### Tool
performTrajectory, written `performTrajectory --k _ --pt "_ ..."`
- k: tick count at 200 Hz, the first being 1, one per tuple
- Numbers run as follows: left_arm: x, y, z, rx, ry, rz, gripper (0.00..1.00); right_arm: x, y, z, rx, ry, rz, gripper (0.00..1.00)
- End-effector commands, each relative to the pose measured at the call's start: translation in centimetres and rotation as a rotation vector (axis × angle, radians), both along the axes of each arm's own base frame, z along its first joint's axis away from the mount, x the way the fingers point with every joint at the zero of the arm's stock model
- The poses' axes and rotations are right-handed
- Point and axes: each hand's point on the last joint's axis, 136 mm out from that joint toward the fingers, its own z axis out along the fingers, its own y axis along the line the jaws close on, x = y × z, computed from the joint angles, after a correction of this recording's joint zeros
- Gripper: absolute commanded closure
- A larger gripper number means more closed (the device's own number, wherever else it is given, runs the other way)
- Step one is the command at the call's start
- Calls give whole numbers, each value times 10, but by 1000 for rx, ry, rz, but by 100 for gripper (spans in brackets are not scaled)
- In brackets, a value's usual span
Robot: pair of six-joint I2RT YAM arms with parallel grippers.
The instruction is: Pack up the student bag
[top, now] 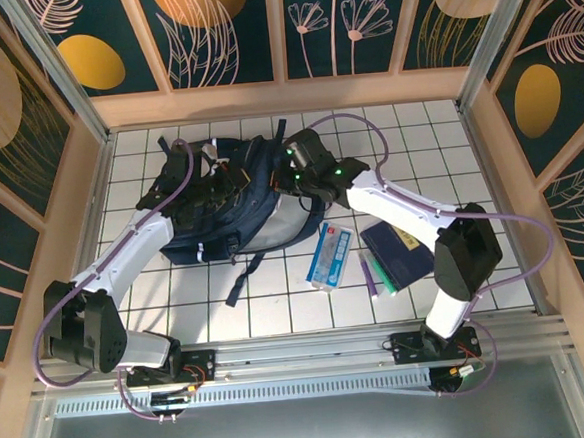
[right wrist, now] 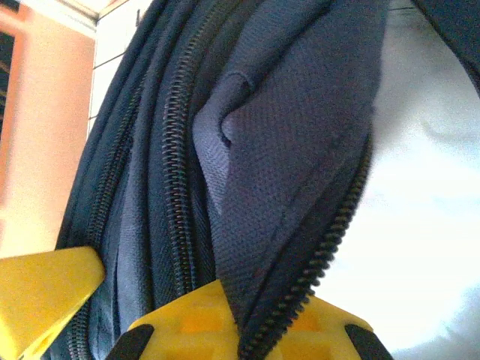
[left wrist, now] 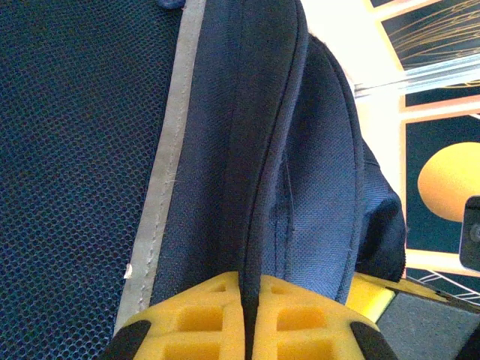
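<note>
On white gridded table (top: 278,310), left of centre and toward the far side: student bag (top: 223,229), lying flat. Far edge near the wooden far wall (top: 284,97); left edge near the left wall, with a narrow strip of tiles between. Bare tiles along the near side, from bag to aluminium rail (top: 311,350); more in the far-right corner.

Long axis roughly across the table, tilted from near-left to far-right (top end not identifiable). One dark strap (top: 239,280) trailing toward the near edge.

Yellow pads of left gripper (left wrist: 250,319) pressed together on a dark seam ridge of the bag, beside a grey trim strip. Likewise closed, right gripper (right wrist: 240,330), pinching a fold of navy fabric at a zipper edge, pale lining to its right.

Right of the bag, apart from it: light-blue packet (top: 330,256), dark-blue book (top: 403,251), purple and green pens (top: 369,272) between them. Print on packet too small to read; small yellow mark on book, illegible.
</note>
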Motion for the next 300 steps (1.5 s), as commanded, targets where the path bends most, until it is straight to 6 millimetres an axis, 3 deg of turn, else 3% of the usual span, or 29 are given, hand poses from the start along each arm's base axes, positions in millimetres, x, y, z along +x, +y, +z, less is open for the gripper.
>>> performTrajectory --k 1,21,33,64,77,84,104,120,132,150,172,197,209,218,241,274,300 --pt "7 -6 32 -55 -70 -50 100 -21 10 53 273 -95 279 100" --pt "14 2 25 -84 5 -100 100 -69 16 109 486 -254 590 100" --pt "19 8 20 -77 38 -114 100 -95 13 130 535 -348 728 100" --pt "24 11 20 13 -14 -151 100 -136 5 160 656 -468 929 99" --pt "21 9 16 10 -13 -179 100 -144 2 167 712 -509 966 97" --pt "19 7 13 4 -6 -195 100 -145 1 169 739 -520 972 91" --pt "13 2 11 -30 5 -223 100 -122 7 154 717 -450 895 79" --pt "15 4 15 -22 -14 -200 100 -80 10 118 550 -355 710 74" --pt "18 10 18 -1 -33 -164 100 -64 6 89 433 -288 608 71" --pt "24 17 23 20 -39 -110 100 -48 -9 49 338 -165 439 72" --pt "30 25 28 29 -40 -39 100 -50 -22 19 309 -48 303 75" --pt "35 32 36 23 -63 29 100 -62 -18 19 350 -51 297 89" --pt "37 35 39 17 -73 56 100 -63 -12 23 363 -51 300 89" --pt "37 36 40 10 -76 75 100 -63 -8 25 357 -47 290 84" --pt "37 44 39 21 -80 128 100 -58 4 32 293 -64 210 53" --pt "35 44 33 -3 -70 167 100 -40 5 27 133 -74 -91 49" --pt "33 37 29 -23 -60 158 100 -27 18 21 120 -68 -180 52"
